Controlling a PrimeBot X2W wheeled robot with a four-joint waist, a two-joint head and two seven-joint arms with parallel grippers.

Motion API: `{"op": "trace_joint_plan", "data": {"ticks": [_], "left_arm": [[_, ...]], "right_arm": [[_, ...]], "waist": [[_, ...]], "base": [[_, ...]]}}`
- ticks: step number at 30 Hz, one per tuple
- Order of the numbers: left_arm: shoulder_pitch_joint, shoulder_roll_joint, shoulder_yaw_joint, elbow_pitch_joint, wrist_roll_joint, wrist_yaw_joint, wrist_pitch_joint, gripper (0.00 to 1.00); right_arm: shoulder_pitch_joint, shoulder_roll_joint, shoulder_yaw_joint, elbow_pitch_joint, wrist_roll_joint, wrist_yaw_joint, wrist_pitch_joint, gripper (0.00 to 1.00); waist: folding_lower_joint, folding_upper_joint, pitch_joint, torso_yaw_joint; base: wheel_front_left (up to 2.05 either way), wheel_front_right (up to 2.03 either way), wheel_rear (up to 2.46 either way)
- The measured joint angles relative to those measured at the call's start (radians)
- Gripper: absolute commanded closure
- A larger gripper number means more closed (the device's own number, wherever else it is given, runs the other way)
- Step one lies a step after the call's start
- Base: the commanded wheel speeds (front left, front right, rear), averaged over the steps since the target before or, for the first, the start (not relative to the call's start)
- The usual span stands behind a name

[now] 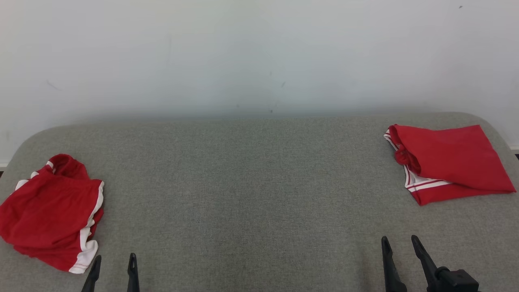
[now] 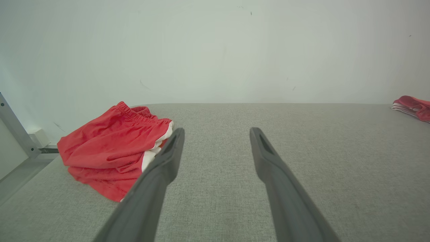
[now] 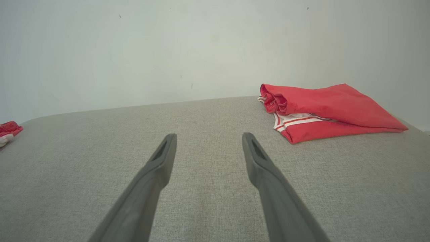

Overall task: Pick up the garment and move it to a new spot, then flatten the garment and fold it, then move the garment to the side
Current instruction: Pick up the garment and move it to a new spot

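Left gripper (image 1: 114, 257) and right gripper (image 1: 399, 239): fingers spread wide, nothing held. Crumpled red garment (image 1: 48, 211) just left of left gripper on grey cloth surface (image 1: 251, 182), long axis running away, waistband farthest. Folded red garment (image 1: 450, 160) ahead-right of right gripper, lying crosswise.

A grey cloth table (image 1: 251, 182) bears crumpled shorts (image 1: 48, 211) at its left edge and folded shorts (image 1: 450, 162) near its far right corner.
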Motion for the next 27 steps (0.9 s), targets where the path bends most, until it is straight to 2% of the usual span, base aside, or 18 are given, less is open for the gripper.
{"op": "trace_joint_plan", "data": {"ticks": [11, 20, 27], "left_arm": [[-0.007, -0.001, 0.001, 0.01, 0.003, 0.0, 0.0, 0.0], [-0.007, 0.003, 0.009, 0.022, 0.008, 0.0, 0.0, 0.0], [-0.008, 0.012, 0.015, 0.037, 0.008, 0.0, 0.0, 0.0]], "right_arm": [[0.008, 0.0, -0.002, 0.009, 0.016, 0.0, 0.0, 0.0], [0.013, 0.001, 0.016, 0.016, 0.044, 0.0, 0.0, 0.0], [0.013, 0.001, 0.028, 0.026, 0.055, 0.0, 0.0, 0.0]], "waist": [[0.0001, 0.0, 0.003, 0.041], [0.0001, 0.0001, 0.005, 0.122], [0.0002, 0.0, 0.007, 0.212]], "base": [[0.0, 0.0, 0.0], [0.0, 0.0, 0.0], [0.0, 0.0, 0.0]]}}
